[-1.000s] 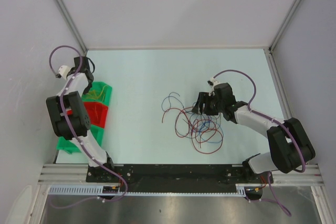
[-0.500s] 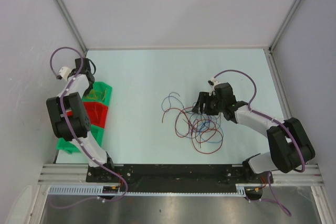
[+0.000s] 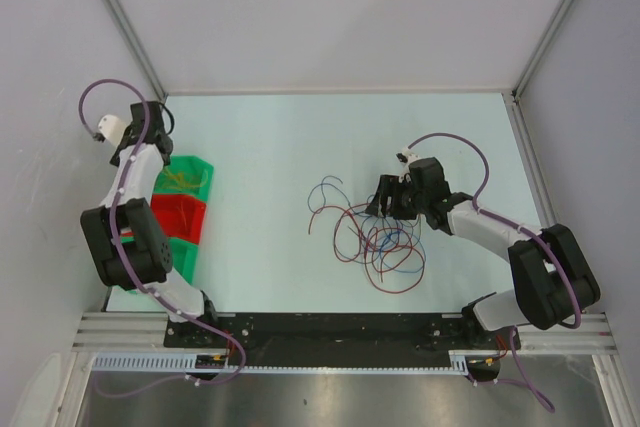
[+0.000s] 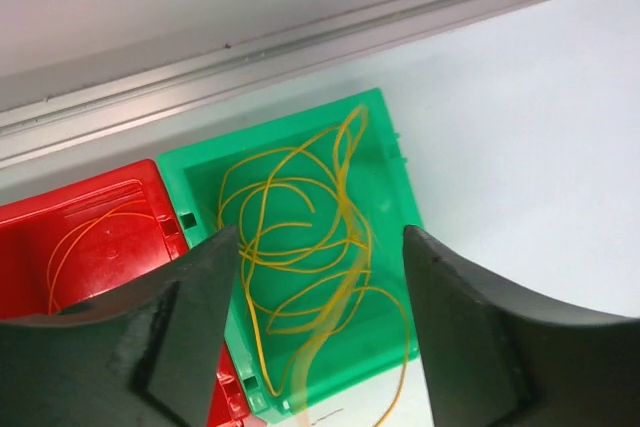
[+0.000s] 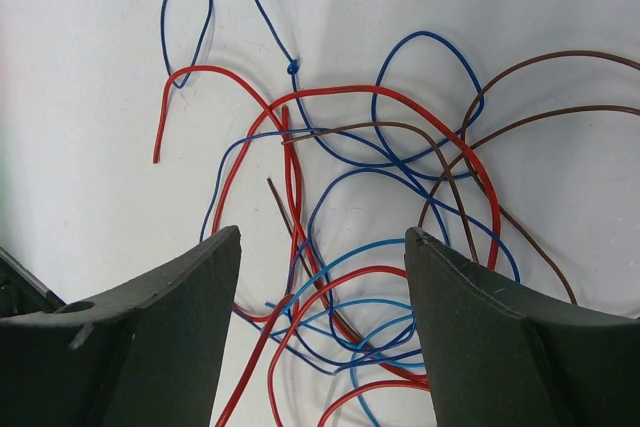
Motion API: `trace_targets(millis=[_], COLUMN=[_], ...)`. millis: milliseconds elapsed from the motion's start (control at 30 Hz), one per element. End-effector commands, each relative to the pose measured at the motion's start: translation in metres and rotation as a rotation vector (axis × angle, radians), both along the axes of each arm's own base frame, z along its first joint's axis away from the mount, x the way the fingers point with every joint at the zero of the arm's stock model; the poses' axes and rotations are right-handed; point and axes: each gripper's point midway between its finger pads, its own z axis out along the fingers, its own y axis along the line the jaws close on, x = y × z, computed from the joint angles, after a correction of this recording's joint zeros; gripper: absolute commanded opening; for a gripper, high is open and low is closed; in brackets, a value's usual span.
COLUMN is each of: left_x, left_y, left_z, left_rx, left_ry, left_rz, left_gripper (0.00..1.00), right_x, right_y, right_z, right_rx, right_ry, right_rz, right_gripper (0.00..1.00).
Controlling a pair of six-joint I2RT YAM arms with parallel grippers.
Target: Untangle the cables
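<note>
A tangle of thin red, blue, light-blue and maroon cables (image 3: 378, 237) lies on the pale table right of centre. My right gripper (image 3: 386, 197) hovers over its far edge, open and empty. In the right wrist view the fingers (image 5: 322, 337) straddle crossed red and blue cables (image 5: 340, 247) without touching them. My left gripper (image 3: 158, 129) is at the far left above a green bin (image 3: 203, 169). It is open in the left wrist view (image 4: 320, 347), above several orange-yellow cables (image 4: 300, 237) coiled in that bin. One blurred yellow strand (image 4: 325, 332) shows between the fingers.
A red bin (image 3: 184, 217) sits next to the green one and holds an orange wire (image 4: 75, 242). Another green bin (image 3: 170, 255) lies nearer the arm bases. An aluminium frame rail (image 4: 300, 42) runs along the left wall beside the bins.
My left arm has shifted slightly toward the left wall, its gripper still above the green bin. The right arm and the cable tangle have not moved.
</note>
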Motion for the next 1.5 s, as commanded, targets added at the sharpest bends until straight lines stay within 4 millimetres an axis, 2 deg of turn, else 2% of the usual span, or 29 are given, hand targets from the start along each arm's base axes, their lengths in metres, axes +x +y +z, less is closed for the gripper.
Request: trace_targets(millis=[0,67,300,433,533,567,633,667,700,733,833,867,900,967,1033,1100,1133,1200,1233,1300,1333,1400,1467], left_x=[0.006,0.005,0.003,0.008,0.012,0.015,0.016,0.02,0.019,0.023,0.027,0.026,0.025,0.026,0.02,0.016,0.012,0.005,-0.002,-0.012,-0.019,-0.03,-0.045], left_y=[0.002,0.001,-0.004,-0.021,-0.044,-0.058,-0.073,-0.09,-0.092,-0.12,-0.152,-0.17,-0.184,-0.214,-0.243,-0.262,-0.282,-0.298,-0.315,-0.329,-0.344,-0.358,-0.381], left_z=[0.055,0.061,0.07,0.082,0.091,0.095,0.099,0.1,0.099,0.102,0.102,0.106,0.098,0.099,0.088,0.078,0.073,0.06,0.055,0.041,0.035,0.023,0.011], left_rx=[0.056,0.06,0.052,0.075,0.116,0.126,0.143,0.145,0.15,0.154,0.17,0.172,0.154,0.155,0.143,0.147,0.134,0.126,0.111,0.104,0.094,0.072,0.048], left_ry=[-0.131,-0.139,-0.156,-0.174,-0.176,-0.182,-0.181,-0.184,-0.177,-0.187,-0.207,-0.226,-0.223,-0.251,-0.233,-0.213,-0.209,-0.184,-0.178,-0.15,-0.141,-0.124,-0.103], left_rz=[-0.008,-0.011,-0.045,-0.13,-0.205,-0.243,-0.296,-0.344,-0.358,-0.435,-0.56,-0.615,-0.669,-0.785,-0.889,-0.976,-1.043,-1.112,-1.171,-1.219,-1.261,-1.297,-1.363], left_gripper=[0.75,0.79,0.81,0.81,0.82,0.82,0.83,0.83,0.83,0.82,0.83,0.84,0.85,0.86,0.87,0.88,0.9,0.93,0.94,0.96,0.96,0.96,0.94], right_x=[0.004,0.004,0.004,0.004,0.004,0.004,0.004,0.004,0.004,0.004,0.003,0.003,0.004,0.005,0.005,0.005,0.004,0.005,0.005,0.005,0.005,0.005,0.005], right_y=[0.002,0.002,0.002,0.002,0.002,0.002,0.002,0.002,0.002,0.001,0.001,-0.001,0.0,0.0,0.002,0.001,0.001,0.001,0.001,0.0,0.0,-0.001,-0.003], right_z=[0.001,0.001,0.002,0.001,0.001,0.002,0.002,0.002,0.002,0.003,0.004,0.006,0.007,0.01,0.01,0.01,0.009,0.01,0.01,0.01,0.01,0.011,0.011], right_rx=[0.015,0.015,0.016,0.015,0.015,0.015,0.017,0.015,0.012,0.013,0.014,0.015,0.023,0.029,0.034,0.034,0.032,0.032,0.032,0.031,0.03,0.026,0.023], right_ry=[-0.014,-0.014,-0.015,-0.015,-0.015,-0.016,-0.017,-0.019,-0.019,-0.019,-0.024,-0.03,-0.045,-0.061,-0.06,-0.058,-0.057,-0.059,-0.06,-0.059,-0.059,-0.06,-0.066], right_rz=[0.0,0.001,0.002,0.002,0.002,0.004,0.004,0.003,0.004,0.001,0.0,-0.004,-0.003,-0.006,-0.001,-0.002,-0.004,-0.007,-0.007,-0.008,-0.011,-0.018,-0.029], right_gripper=[0.71,0.71,0.71,0.71,0.71,0.71,0.71,0.71,0.71,0.71,0.7,0.7,0.7,0.71,0.71,0.71,0.7,0.7,0.71,0.71,0.71,0.7,0.7])
